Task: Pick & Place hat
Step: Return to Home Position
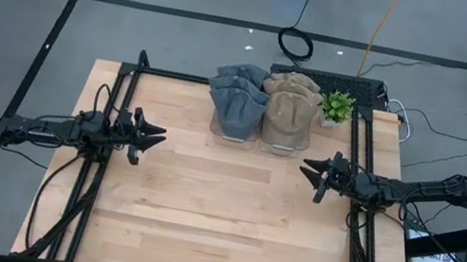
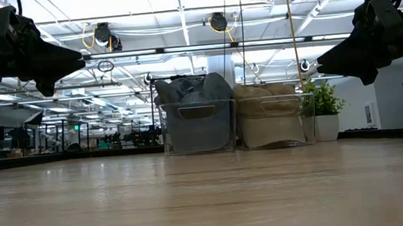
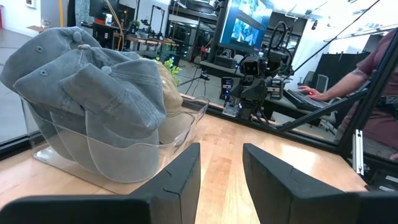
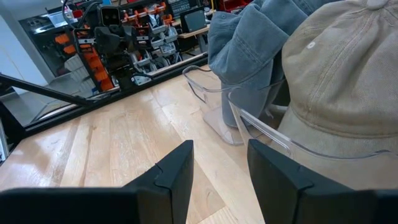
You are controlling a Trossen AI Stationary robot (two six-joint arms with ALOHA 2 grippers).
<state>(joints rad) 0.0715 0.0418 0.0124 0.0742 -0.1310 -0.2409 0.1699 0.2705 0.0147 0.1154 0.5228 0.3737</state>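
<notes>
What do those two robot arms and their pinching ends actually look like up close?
The left arm and right arm are slim, jointed and matte black, with black cables trailing from them. The left gripper and right gripper each end in two flat, wedge-shaped dark fingers with angular edges. No markings show.

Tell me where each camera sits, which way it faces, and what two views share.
High: overhead, down on the table; both arms, left gripper, right gripper.
Low: tabletop height, facing the bins; both grippers above.
Left wrist: past own open fingers toward blue caps.
Right wrist: past own open fingers toward tan caps.
Shared: both wrist views show blue caps.
</notes>
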